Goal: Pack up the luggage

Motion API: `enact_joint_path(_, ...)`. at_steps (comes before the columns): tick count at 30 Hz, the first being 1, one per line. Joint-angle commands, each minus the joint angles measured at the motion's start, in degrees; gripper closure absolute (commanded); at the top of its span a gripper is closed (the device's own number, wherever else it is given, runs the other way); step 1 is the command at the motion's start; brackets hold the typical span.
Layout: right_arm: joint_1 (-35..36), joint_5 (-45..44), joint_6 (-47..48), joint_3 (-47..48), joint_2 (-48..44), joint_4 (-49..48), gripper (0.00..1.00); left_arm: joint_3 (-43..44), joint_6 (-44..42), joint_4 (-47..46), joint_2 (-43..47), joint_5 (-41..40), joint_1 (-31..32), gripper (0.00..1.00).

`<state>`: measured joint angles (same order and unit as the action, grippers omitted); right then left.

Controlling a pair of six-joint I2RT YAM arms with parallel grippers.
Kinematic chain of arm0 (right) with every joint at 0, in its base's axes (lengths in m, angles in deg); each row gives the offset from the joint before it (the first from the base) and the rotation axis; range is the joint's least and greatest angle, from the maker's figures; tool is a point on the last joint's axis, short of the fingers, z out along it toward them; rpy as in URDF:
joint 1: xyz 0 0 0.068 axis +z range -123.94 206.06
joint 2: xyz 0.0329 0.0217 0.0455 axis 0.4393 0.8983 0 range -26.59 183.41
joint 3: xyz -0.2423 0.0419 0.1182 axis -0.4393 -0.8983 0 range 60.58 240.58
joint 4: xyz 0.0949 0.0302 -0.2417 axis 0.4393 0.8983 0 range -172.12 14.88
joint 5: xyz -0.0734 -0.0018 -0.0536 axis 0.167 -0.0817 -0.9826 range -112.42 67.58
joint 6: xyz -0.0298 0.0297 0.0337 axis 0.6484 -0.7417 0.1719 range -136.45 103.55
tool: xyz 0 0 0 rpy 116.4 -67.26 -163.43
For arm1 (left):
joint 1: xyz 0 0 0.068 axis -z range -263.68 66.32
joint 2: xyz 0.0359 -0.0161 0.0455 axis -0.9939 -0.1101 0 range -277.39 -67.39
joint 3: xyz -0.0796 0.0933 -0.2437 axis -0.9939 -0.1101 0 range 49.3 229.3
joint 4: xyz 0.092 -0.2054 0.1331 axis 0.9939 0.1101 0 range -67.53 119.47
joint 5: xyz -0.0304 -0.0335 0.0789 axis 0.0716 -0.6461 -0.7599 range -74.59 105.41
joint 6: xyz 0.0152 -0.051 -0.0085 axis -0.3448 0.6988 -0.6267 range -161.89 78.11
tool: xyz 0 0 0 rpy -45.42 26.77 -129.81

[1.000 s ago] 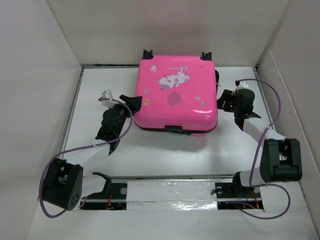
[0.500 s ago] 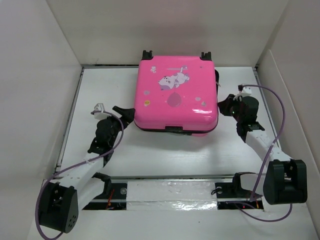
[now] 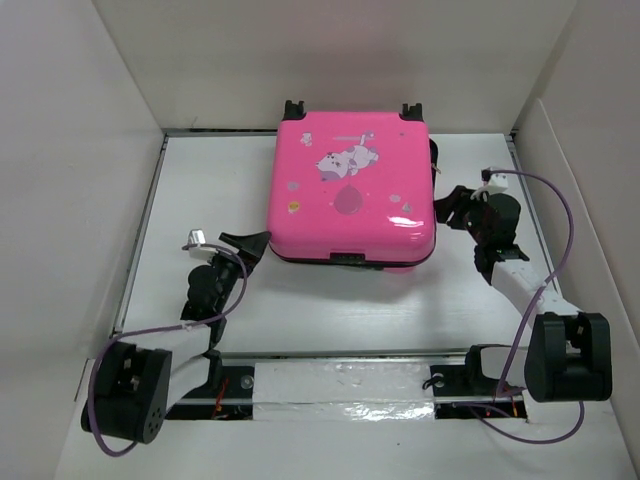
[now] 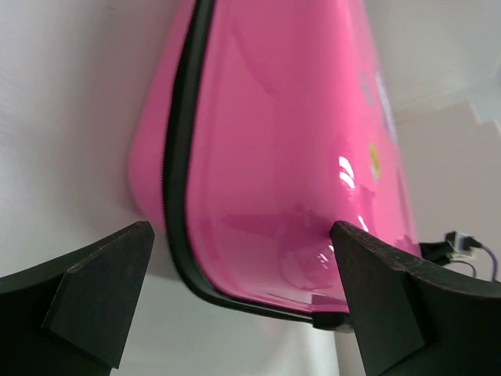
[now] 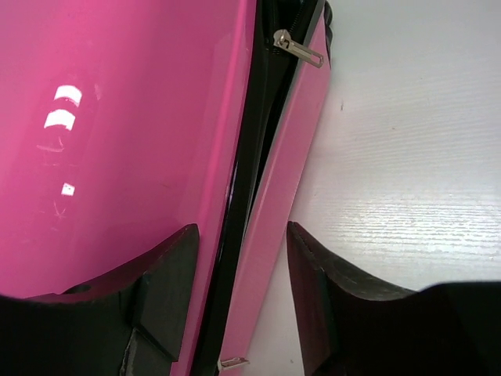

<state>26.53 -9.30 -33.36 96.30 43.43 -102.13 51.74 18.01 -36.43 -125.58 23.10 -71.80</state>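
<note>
Left gripper (image 4: 241, 233) gapes wide, facing the glossy pink hard-shell suitcase (image 3: 350, 190); right gripper (image 5: 241, 229), part-open, straddles its black seam (image 5: 252, 157), probably for zipping.

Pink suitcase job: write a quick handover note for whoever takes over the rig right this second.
Left gripper: open, beside the near left corner of the luggage, not touching.
Right gripper: open, jaws astride the right-side seam.
The luggage lies flat on the table, lid down.
Done: lid lowered.
To do: the right seam looks gapped near a zipper pull; probably finish zipping.
</note>
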Motion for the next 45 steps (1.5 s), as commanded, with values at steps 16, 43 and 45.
enact_joint_path(16,1.6,16.3,-4.5,-0.7,1.5,-4.6,0.34,0.5,13.0,-58.8,-31.3,9.9,5.7,0.01)
enact_joint_path(43,0.6,16.8,-5.2,-4.1,-4.9,-3.5,0.35,21.4,-6.0,4.0,5.2,0.3,5.7,0.01)
enact_joint_path(45,0.1,17.0,-4.7,-4.2,-5.2,-3.3,0.35,18.8,-7.3,9.9,7.1,-3.3,5.0,0.01)
